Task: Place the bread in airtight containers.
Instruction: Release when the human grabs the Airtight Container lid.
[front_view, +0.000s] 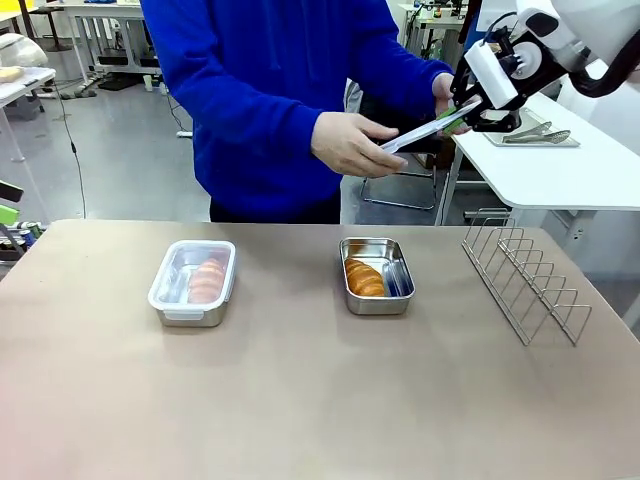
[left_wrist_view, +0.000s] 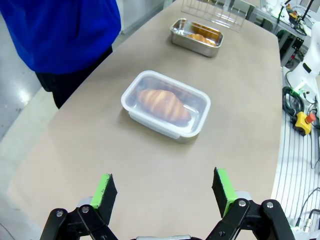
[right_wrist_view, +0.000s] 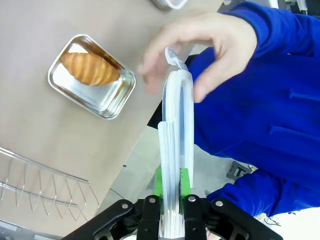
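While the person's hand (front_view: 352, 143) met the clear lid (right_wrist_view: 176, 145) my right pincer (right_wrist_view: 170, 186) was pinching up by the desk's far edge, I figured we were about halfway. On the tan desk (front_view: 300, 390), one steel container (front_view: 193, 283) sat lidded over its croissant (left_wrist_view: 163, 104); the other container (front_view: 376, 275) lay open, croissant (front_view: 364, 278) inside, needing that lid. Left pincer (left_wrist_view: 163, 195) hovered spread, empty. Wire rack (front_view: 525, 278) stood rightward; white tables behind.

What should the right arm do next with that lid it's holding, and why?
Probably let go once the person has it: the right hand is clamped on the clear lid, and the person's hand already grips its other end. The open container, croissant inside, has no lid yet.
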